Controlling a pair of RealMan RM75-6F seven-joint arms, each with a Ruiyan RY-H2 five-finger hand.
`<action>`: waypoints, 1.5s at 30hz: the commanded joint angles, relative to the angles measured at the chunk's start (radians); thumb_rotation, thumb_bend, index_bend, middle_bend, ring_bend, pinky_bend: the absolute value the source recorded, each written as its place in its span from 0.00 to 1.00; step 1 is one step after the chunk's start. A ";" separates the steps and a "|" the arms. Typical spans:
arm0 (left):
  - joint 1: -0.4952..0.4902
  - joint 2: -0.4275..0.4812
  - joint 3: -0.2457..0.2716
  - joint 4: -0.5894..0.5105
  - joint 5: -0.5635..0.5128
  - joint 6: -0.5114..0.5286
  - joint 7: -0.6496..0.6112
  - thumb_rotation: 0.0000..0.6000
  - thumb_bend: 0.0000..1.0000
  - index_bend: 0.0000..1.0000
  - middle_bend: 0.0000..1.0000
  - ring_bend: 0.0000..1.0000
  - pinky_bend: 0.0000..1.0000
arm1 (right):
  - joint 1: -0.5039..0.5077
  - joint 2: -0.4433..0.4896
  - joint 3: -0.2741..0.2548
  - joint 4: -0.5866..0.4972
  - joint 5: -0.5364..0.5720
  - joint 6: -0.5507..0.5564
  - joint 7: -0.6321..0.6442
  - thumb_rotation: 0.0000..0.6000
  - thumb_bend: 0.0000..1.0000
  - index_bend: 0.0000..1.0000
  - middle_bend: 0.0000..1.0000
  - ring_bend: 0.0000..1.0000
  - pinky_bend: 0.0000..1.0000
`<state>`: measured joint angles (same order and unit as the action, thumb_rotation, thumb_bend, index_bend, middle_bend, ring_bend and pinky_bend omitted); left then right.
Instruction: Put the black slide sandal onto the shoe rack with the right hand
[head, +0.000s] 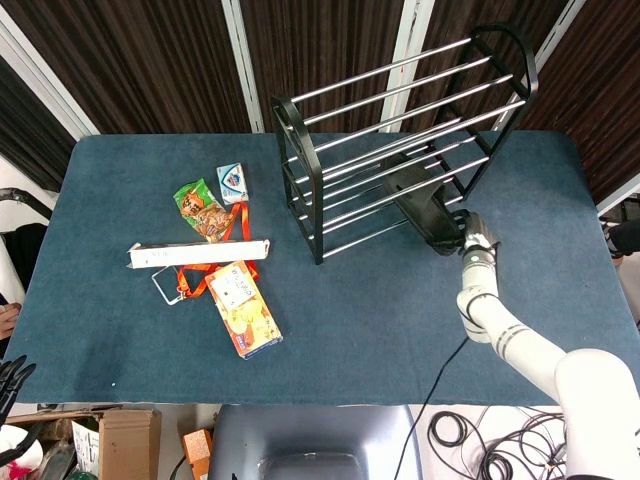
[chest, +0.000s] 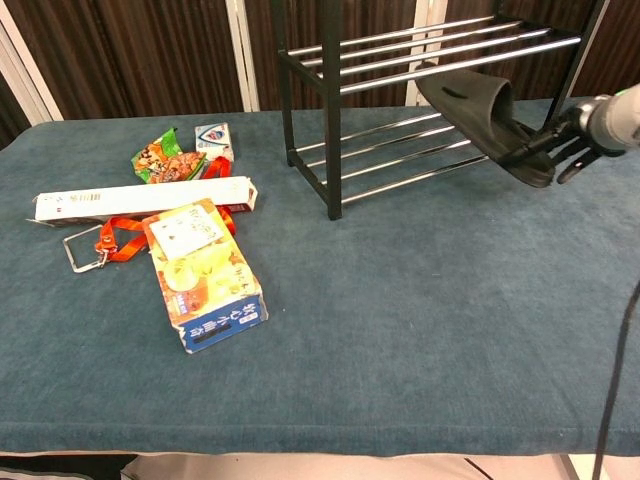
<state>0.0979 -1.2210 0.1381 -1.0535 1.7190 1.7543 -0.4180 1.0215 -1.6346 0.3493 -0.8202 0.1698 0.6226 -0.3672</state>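
the table with its dark blue felt-like cover (head: 400, 330) fills both views. far on it, right of centre, stands the black metal-framed shoe rack with chrome bars (head: 330, 120), two tiers of rods running left to right.

the right hand (chest: 565, 140) reaches in from the right side and grips the heel end of the black rubber slide sandal (chest: 480, 115), fingers (chest: 530, 150) wrapped under the rear of the sole. the sandal is tilted, toe end raised and pushed in between the two tiers, above the lower rods and below the upper ones; the heel pokes out of the near right side of the rack. in the head view the sandal (head: 420, 200) shows as a dark shape behind the chrome bars, with the right hand (head: 462, 235) just at the rack's near edge.

over on the left, the long white carton (head: 198, 254) lies flat, the orange and yellow snack box (head: 245, 308) near of it, an orange lanyard with a metal clip (chest: 105, 245) between the two. further back sit the green and orange snack packet (head: 198, 208) and the small white and blue packet (head: 231, 182).

at the near left corner of the head view the dark fingers of the left hand (head: 8, 385) hang off the table; whether they are spread or curled, cannot tell.
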 joint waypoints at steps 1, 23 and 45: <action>0.001 -0.002 -0.001 0.008 -0.002 -0.003 -0.010 1.00 0.33 0.00 0.00 0.00 0.02 | 0.042 -0.036 0.051 0.022 0.029 0.030 -0.046 1.00 0.00 0.89 0.67 0.48 0.63; 0.004 0.000 -0.007 0.027 -0.017 -0.022 -0.052 1.00 0.33 0.00 0.00 0.00 0.02 | 0.101 -0.177 0.236 0.107 -0.055 0.040 -0.065 1.00 0.00 0.49 0.52 0.31 0.46; 0.016 -0.007 -0.007 0.058 -0.018 -0.013 -0.093 1.00 0.33 0.00 0.00 0.00 0.02 | 0.067 -0.160 0.286 0.016 -0.119 0.002 -0.005 1.00 0.00 0.00 0.26 0.14 0.30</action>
<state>0.1142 -1.2283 0.1315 -0.9954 1.7007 1.7416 -0.5111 1.0891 -1.7958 0.6358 -0.8033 0.0513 0.6253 -0.3729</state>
